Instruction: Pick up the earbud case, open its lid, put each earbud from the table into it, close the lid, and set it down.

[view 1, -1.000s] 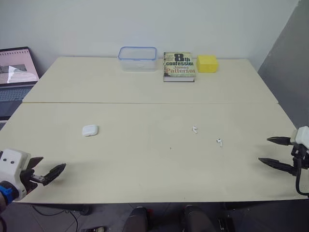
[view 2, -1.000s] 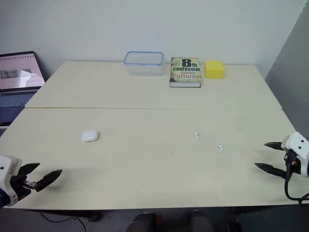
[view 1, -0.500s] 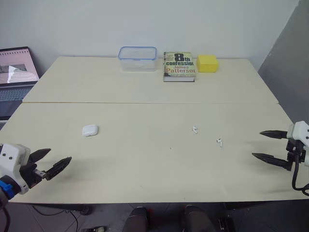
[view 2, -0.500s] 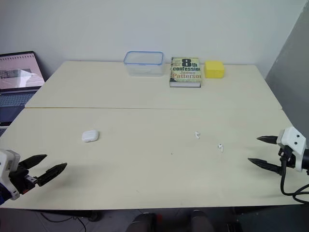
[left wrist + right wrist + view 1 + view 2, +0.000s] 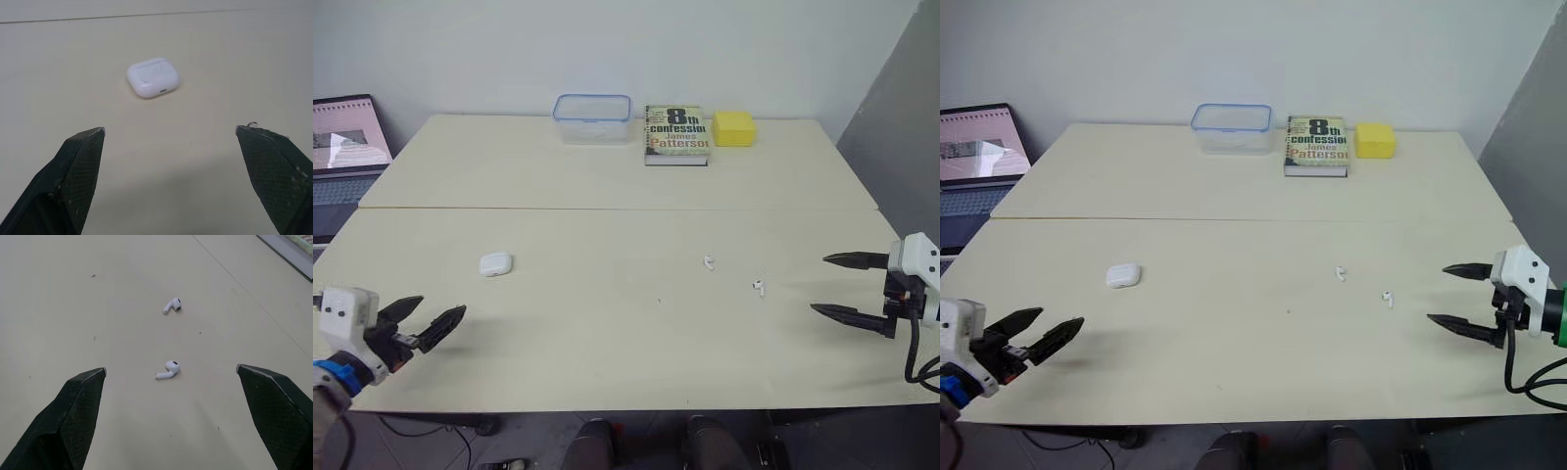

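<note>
Claws first: left claw (image 5: 442,305) spread wide and empty, low over the near left part of the table (image 5: 607,333), aimed toward the far right. Same for right claw (image 5: 819,283) at the near right edge, with its black fingers well apart, nothing between them, aimed left across the tabletop.

White earbud case (image 5: 495,263) flat on the left half of the table, lid shut, farther away than left claw and a little to its right, clearly apart from it. Seen from the left wrist, straight ahead beyond the two fingertips, untouched, a small dark mark on the side facing the claw.

Two white earbuds right of centre, well apart from the case and not touching each other. Farther earbud (image 5: 708,261) to the left of the pair; nearer earbud (image 5: 758,287) to the right, the closer one to right claw yet apart from it. Both on their sides on bare tabletop, ahead of the open fingers in the right wrist view.

Along the far edge, left to right: clear container (image 5: 592,118) with a blue rim, book (image 5: 676,133) just beside it, yellow block (image 5: 733,128) next. Thin seam (image 5: 607,209) across the tabletop between that row and the case. Open laptop (image 5: 347,147) beyond the far left corner.
</note>
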Controlling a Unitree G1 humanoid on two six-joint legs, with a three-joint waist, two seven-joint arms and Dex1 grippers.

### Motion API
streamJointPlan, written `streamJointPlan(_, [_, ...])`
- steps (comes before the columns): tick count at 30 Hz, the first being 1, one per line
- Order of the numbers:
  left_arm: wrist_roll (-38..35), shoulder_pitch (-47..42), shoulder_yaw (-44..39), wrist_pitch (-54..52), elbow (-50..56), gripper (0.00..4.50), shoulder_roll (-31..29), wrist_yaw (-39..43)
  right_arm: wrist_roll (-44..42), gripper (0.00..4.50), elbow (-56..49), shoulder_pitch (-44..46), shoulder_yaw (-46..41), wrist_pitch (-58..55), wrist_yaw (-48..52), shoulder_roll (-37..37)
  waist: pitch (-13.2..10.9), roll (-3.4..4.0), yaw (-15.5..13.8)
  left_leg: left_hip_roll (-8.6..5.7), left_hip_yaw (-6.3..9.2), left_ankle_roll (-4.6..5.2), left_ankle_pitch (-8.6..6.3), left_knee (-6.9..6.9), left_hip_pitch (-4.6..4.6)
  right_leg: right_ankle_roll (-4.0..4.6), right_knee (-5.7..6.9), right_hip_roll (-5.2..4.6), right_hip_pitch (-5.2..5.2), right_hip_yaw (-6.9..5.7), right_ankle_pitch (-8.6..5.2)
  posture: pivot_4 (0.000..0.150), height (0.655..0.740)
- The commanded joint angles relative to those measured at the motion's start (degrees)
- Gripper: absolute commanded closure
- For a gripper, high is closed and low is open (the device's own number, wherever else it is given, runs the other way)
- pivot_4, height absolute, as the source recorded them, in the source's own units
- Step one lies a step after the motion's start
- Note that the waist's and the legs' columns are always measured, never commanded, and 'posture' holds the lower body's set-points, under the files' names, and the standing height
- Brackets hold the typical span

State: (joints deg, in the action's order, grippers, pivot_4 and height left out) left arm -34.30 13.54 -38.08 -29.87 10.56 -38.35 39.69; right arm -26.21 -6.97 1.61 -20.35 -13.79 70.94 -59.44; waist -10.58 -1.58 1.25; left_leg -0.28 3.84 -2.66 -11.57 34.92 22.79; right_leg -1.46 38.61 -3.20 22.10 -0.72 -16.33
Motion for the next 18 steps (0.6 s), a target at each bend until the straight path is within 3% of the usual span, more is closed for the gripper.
streamJointPlan(1, [0.71, -2.37, 2.51, -2.9, 5.14, 0.0, 3.98, -9.24, -2.71, 0.02, -3.46, 3.08, 0.73, -1.99, 0.0, -0.1, 0.0, 0.0, -0.04, 0.0, 0.02, 0.0, 0.0, 0.01, 0.0, -0.03, 0.01, 0.0, -0.01, -0.01, 0.01, 0.15, 0.7377])
streamJointPlan(9, [7.05, -12.07, 10.2, -6.11, 1.58, 0.0, 11.64, -24.24, -5.55, 0.02, -8.96, 11.98, 6.92, -6.95, -1.04, 1.64, -0.01, -0.04, -0.38, -0.07, 0.07, -0.01, 0.0, 0.05, 0.01, -0.08, 0.08, 0.11, -0.02, -0.06, 0.05, 0.15, 0.7377])
streamJointPlan(18, [13.42, -23.74, 16.65, -2.63, -14.88, 0.0, 13.28, -26.43, -7.05, 0.02, -11.43, 21.3, 13.89, -10.42, -0.15, 3.55, 0.0, -0.01, -1.19, -0.12, 0.06, -0.01, 0.01, 0.06, 0.0, -0.1, 0.11, 0.15, -0.02, -0.09, 0.06, 0.15, 0.7377])
